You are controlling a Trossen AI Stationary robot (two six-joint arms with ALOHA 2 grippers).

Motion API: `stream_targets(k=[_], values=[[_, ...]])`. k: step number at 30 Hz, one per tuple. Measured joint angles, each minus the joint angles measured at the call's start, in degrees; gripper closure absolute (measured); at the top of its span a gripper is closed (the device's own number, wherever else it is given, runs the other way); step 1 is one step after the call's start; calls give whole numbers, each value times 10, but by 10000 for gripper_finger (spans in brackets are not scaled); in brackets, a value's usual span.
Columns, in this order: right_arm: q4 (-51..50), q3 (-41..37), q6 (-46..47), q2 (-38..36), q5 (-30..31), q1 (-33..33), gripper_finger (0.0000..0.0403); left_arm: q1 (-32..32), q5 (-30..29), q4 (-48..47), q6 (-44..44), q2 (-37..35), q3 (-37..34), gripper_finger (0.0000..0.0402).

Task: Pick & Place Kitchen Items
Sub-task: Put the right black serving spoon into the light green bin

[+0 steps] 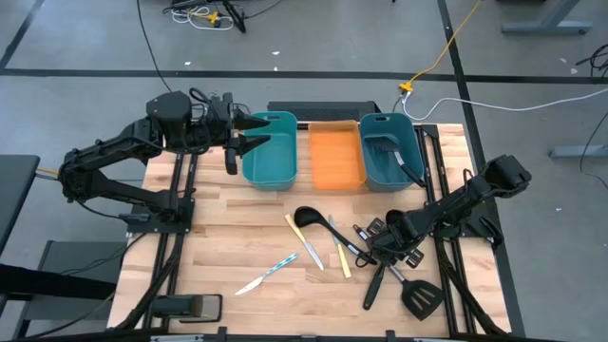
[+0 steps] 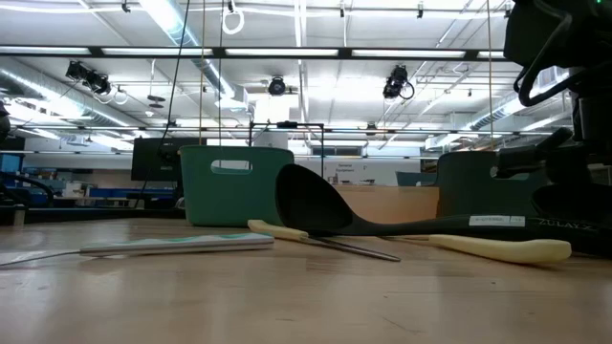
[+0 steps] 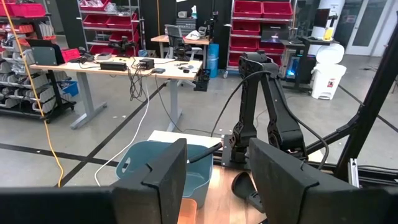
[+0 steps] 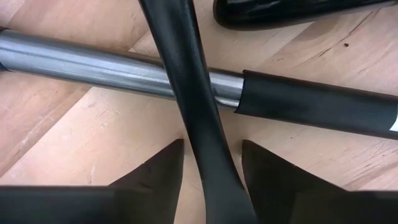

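The high view looks down at a slant on the table [image 1: 237,252], which the low view crosses level at board height.

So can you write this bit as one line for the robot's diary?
right gripper: fingers astride black utensil handle on table | left gripper: over left teal bin

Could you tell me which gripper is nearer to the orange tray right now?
Right. The left gripper hangs over the left teal bin, well above the orange tray. The right gripper is down among the black utensils, in front of the tray.
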Motion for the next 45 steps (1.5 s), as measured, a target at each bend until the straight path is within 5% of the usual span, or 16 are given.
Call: stream_targets(k=[32, 45], values=[[-3, 0, 0, 0, -14, 1, 320, 0, 0, 0, 0, 0, 0, 221], [-3, 0, 0, 0, -23, 1, 324, 0, 0, 0, 0, 0, 0, 221]])
